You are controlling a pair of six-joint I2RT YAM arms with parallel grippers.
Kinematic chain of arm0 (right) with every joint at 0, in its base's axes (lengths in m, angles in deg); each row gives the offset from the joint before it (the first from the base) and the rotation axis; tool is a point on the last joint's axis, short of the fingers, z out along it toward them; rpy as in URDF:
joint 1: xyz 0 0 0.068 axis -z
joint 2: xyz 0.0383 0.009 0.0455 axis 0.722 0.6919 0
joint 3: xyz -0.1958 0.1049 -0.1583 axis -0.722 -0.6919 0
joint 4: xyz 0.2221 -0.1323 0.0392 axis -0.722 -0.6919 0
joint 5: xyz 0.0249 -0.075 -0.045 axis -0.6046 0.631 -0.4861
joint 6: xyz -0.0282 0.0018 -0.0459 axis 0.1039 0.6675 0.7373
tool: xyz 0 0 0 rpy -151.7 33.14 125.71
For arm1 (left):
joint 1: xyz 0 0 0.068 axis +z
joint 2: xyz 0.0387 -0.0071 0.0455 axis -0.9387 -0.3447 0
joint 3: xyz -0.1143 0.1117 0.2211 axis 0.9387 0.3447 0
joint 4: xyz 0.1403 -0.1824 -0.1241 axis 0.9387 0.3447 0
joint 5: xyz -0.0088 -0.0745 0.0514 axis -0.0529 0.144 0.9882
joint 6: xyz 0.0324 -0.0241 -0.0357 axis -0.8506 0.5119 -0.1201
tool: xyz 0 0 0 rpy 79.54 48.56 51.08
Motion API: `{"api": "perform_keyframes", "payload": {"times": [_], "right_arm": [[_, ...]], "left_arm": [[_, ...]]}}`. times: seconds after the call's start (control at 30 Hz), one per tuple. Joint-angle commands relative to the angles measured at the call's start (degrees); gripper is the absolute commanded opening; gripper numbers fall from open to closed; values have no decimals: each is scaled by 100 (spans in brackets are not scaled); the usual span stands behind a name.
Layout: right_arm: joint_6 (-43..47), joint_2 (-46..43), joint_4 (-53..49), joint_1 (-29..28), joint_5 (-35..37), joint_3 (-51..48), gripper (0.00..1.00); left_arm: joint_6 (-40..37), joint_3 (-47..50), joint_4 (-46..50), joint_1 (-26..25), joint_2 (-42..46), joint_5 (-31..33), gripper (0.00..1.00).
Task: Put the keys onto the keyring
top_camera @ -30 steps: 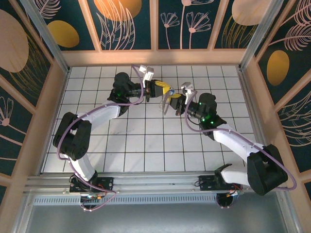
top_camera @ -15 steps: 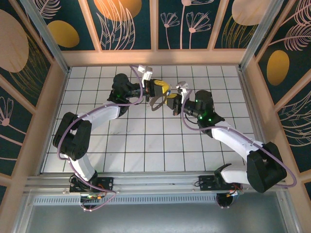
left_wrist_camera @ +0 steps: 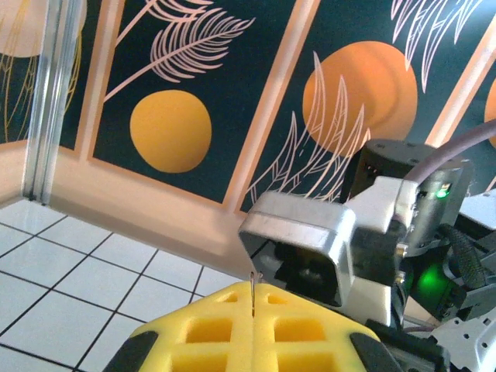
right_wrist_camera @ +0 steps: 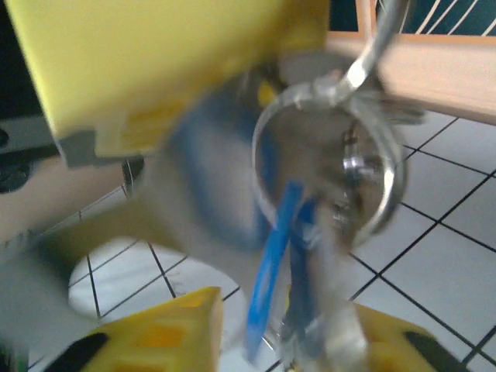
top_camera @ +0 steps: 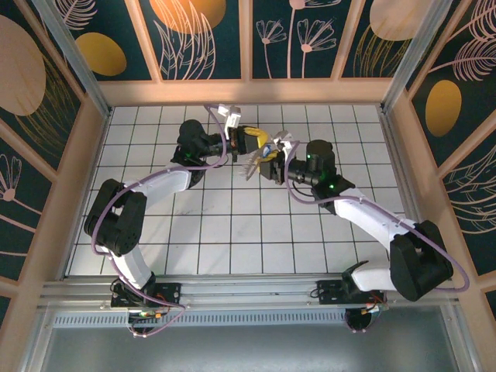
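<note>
Silver keyring (right_wrist_camera: pixel 391 186) w/ blue keys (right_wrist_camera: pixel 271 256), 12 o'clock over tabletop (top_camera: pixel 232 232): left end effector (left_wrist_camera: pixel 253 310) clamped on it, right end effector (top_camera: pixel 267 163) grip unclear (blur); judge slow, aligned threading best.

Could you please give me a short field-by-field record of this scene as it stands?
left gripper: fingers shut on a thin metal piece
right gripper: fingers apart, keys between them, grip unclear
keyring: silver ring, held above the table
keys: blue, blurred, against the ring; threading unclear
position: both grippers meet over the table's far middle
</note>
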Motion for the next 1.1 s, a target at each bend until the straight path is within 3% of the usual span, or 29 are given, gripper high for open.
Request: {"api": "perform_keyframes", "payload": {"times": [0.0,0.2,0.3,0.43,0.8,1.07], "right_arm": [[-257,-502,194,269,-84,-469,32],[-964,-1388,878,810,160,-1408,44],[-1251,-1695,1032,1056,335,-1493,53],[-1750,-1754,1355,1272,527,-1287,54],[-3519,-774,3128,1457,-206,-487,55],[-4389,15,4336,1455,-710,-285,55]], "left_arm": [[104,-24,-435,-37,190,122,0],[204,45,-617,-39,174,266,0],[348,93,-779,-39,137,336,0],[670,190,-1132,-47,69,500,0],[1619,335,-1972,-47,-223,831,0],[1858,354,-2023,-65,-276,997,0]]}}
